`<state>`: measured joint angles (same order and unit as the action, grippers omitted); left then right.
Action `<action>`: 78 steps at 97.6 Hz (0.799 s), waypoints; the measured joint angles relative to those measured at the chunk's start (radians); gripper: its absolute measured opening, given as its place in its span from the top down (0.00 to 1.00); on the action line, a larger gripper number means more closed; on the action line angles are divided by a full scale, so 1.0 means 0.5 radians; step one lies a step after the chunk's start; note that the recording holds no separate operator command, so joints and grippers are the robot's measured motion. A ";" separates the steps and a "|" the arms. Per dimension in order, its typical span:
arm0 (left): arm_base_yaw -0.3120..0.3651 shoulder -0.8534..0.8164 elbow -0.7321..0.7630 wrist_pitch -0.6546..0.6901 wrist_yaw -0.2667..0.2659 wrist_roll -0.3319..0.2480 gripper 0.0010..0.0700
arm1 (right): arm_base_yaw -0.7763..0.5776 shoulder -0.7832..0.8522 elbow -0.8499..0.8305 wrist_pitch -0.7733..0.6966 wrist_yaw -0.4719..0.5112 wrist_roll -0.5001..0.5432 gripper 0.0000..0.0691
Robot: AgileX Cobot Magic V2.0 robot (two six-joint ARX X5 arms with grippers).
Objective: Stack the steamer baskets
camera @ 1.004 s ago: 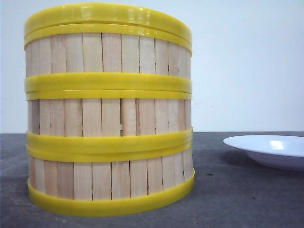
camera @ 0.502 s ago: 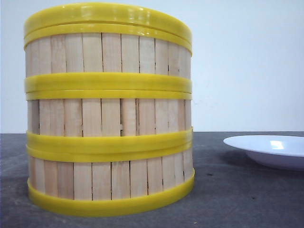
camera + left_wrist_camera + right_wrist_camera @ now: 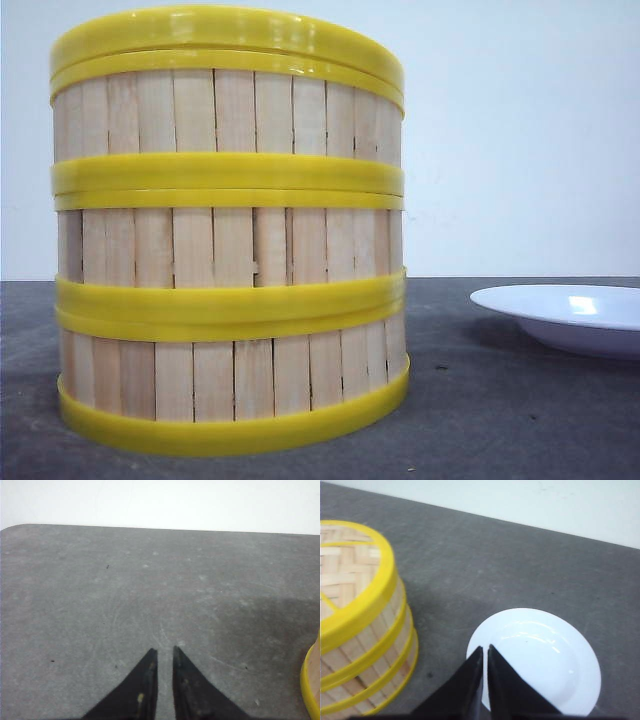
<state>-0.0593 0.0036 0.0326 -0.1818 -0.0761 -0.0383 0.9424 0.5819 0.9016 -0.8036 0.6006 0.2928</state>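
Observation:
Three steamer baskets stand stacked in one column at the left of the front view: top basket [image 3: 230, 105], middle basket [image 3: 230, 240], bottom basket [image 3: 230, 375]. Their yellow rims meet, the middle seam slightly askew. The right wrist view shows the stack [image 3: 365, 645] from above, its woven lid visible on top. My right gripper [image 3: 485, 648] hovers shut over the plate's near edge, beside the stack, holding nothing. My left gripper [image 3: 163, 651] hangs over bare table with its fingers almost together and nothing between them; a sliver of a basket's yellow rim [image 3: 312, 685] shows at that view's edge.
A white plate [image 3: 575, 315] lies on the grey table to the right of the stack, also seen under the right gripper as the plate [image 3: 545, 655]. The table's far edge [image 3: 150, 527] meets a white wall.

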 joint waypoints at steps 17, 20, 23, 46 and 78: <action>0.000 0.000 0.000 0.000 0.000 0.000 0.97 | -0.092 0.000 0.000 0.001 0.008 -0.060 0.99; 0.000 0.000 0.000 -0.001 0.000 0.000 0.97 | -0.132 0.000 0.000 0.001 0.008 -0.079 0.99; 0.000 0.000 0.000 0.000 0.000 0.000 0.97 | -0.176 0.000 0.000 0.001 0.009 -0.100 0.99; 0.000 0.000 0.000 0.000 0.000 0.000 0.97 | -0.738 -0.039 0.000 0.031 -0.011 -0.172 0.99; 0.000 0.000 0.000 0.000 0.000 0.000 0.97 | -1.462 -0.367 -0.409 0.393 -0.302 -0.258 0.99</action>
<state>-0.0593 0.0036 0.0326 -0.1818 -0.0761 -0.0383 0.2115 0.3985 0.6971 -0.6071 0.4496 0.1638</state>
